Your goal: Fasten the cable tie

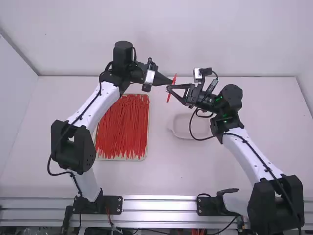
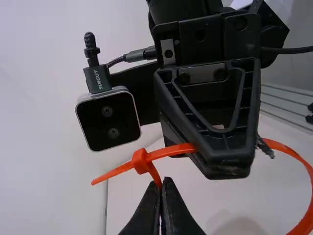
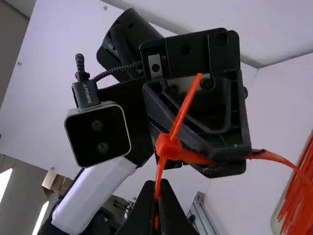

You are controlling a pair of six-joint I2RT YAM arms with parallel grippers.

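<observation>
Step in hand: cinching. The cable tie [image 2: 166, 152] is in the air between the two arms, well above the table [image 1: 195, 166], over the gap between the spare ties [image 1: 122, 128] and the clear dish [image 1: 182, 131]. A free end [image 2: 105, 177] sticks out past the head [image 2: 140, 159] and a wide loop [image 2: 304, 186] swings off to one side. I judge it threaded but not pulled tight.

Left gripper [image 2: 160, 185]: jaws pinched fully together on the strap, just beside the head.
Right gripper [image 3: 156, 186]: jaws likewise closed on the strap, close to the head.

Next move: have one gripper hold firm at the head while the other draws the free end straight through, in line with the head. Both grips sit close in, so you will probably need to re-grip farther along to get enough travel.
</observation>
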